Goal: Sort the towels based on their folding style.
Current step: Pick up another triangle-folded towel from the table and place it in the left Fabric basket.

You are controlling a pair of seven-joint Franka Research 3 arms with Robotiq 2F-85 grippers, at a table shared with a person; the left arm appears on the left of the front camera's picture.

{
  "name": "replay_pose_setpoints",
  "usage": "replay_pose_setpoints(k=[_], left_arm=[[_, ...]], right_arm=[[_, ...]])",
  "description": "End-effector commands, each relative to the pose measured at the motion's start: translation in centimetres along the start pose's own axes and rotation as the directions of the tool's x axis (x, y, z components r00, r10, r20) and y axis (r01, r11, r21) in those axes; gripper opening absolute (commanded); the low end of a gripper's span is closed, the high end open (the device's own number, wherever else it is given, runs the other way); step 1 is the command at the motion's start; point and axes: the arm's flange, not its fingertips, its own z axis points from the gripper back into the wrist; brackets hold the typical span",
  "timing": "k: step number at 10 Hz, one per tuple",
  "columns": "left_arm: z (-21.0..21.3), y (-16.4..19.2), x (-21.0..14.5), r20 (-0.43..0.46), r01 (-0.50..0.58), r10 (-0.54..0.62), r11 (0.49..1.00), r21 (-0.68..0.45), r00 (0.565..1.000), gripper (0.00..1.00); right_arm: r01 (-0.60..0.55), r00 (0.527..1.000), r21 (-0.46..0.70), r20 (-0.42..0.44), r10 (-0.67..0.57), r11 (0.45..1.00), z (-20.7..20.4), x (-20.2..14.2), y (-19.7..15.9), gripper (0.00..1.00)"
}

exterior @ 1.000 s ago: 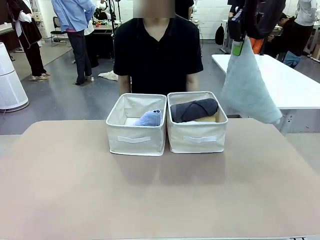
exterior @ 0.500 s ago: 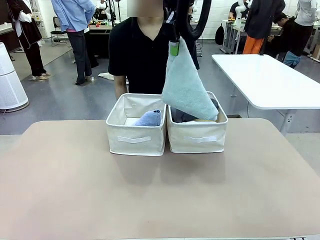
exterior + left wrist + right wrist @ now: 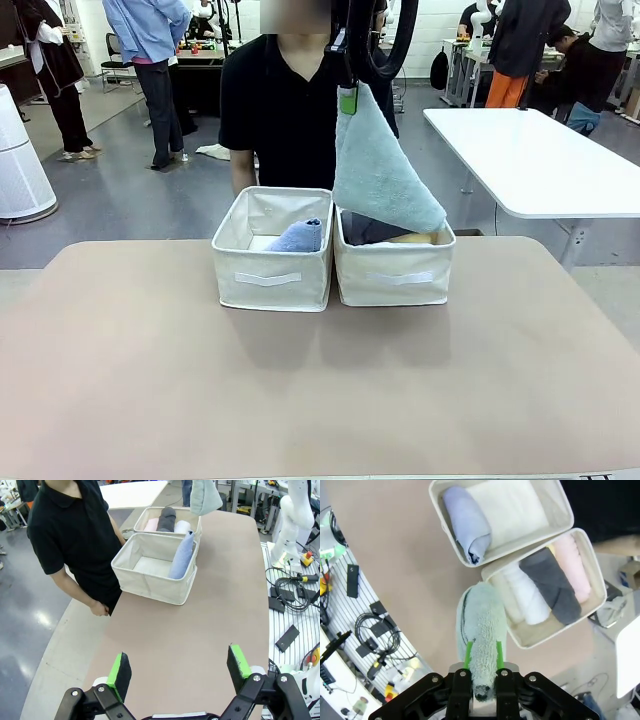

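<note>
Teal towel (image 3: 385, 170) above right bin (image 3: 395, 275)

Two bins sit side by side at the far middle of the table (image 3: 150, 380), touching, with the person (image 3: 290, 110) right behind them. In the left bin (image 3: 270, 280), a folded towel (image 3: 297, 238) leans on the wall next to its neighbour. In the right bin (image 3: 395, 280), rolls (image 3: 551, 585) lie side by side. Above that bin, a hanging towel (image 3: 380, 170) dangles from the right gripper (image 3: 347, 95).
</note>
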Motion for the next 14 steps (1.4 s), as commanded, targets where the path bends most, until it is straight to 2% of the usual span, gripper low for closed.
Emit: replay_pose_setpoints(k=[1, 3, 5, 6, 7, 11, 12, 14], left_arm=[[0.1, -0.3, 0.0, 0.009, 0.008, -0.008, 1.0, -0.001, 1.0, 1.0], [0.1, -0.3, 0.0, 0.009, 0.008, -0.008, 1.0, -0.001, 1.0, 1.0], [0.1, -0.3, 0.0, 0.009, 0.008, -0.008, 1.0, -0.001, 1.0, 1.0], [0.1, -0.3, 0.0, 0.009, 0.008, -0.008, 1.0, -0.001, 1.0, 1.0], [0.1, -0.3, 0.0, 0.009, 0.008, -0.008, 1.0, -0.001, 1.0, 1.0], [0.1, -0.3, 0.0, 0.009, 0.008, -0.008, 1.0, -0.001, 1.0, 1.0], [0.1, -0.3, 0.0, 0.009, 0.008, -0.008, 1.0, -0.001, 1.0, 1.0], [0.1, -0.3, 0.0, 0.009, 0.008, -0.008, 1.0, -0.001, 1.0, 1.0]], right_arm=[[0.006, 1.0, 0.004, 0.016, -0.006, 1.0, 0.2, -0.2, 0.4, 0.16], [0.0, 1.0, -0.001, 0.001, 0.0, 1.0, 0.1, 0.0, 0.0, 0.16], [-0.156, 0.973, -0.115, 0.155, 0.173, 0.981, 1.4, 2.8, 1.8, 0.16], [-0.25, 0.932, -0.126, 0.237, 0.274, 0.96, 1.8, 5.0, 2.4, 0.16], [-0.283, 0.912, -0.127, 0.272, 0.307, 0.951, 1.8, 7.0, 2.3, 0.16], [-0.357, 0.911, -0.066, 0.197, 0.363, 0.932, 1.1, 12.8, 0.5, 0.16], [-0.321, 0.906, -0.11, 0.253, 0.339, 0.941, -1.1, 8.7, 2.9, 0.16], [-0.321, 0.906, -0.11, 0.253, 0.339, 0.941, -1.1, 8.7, 2.9, 0.16]])
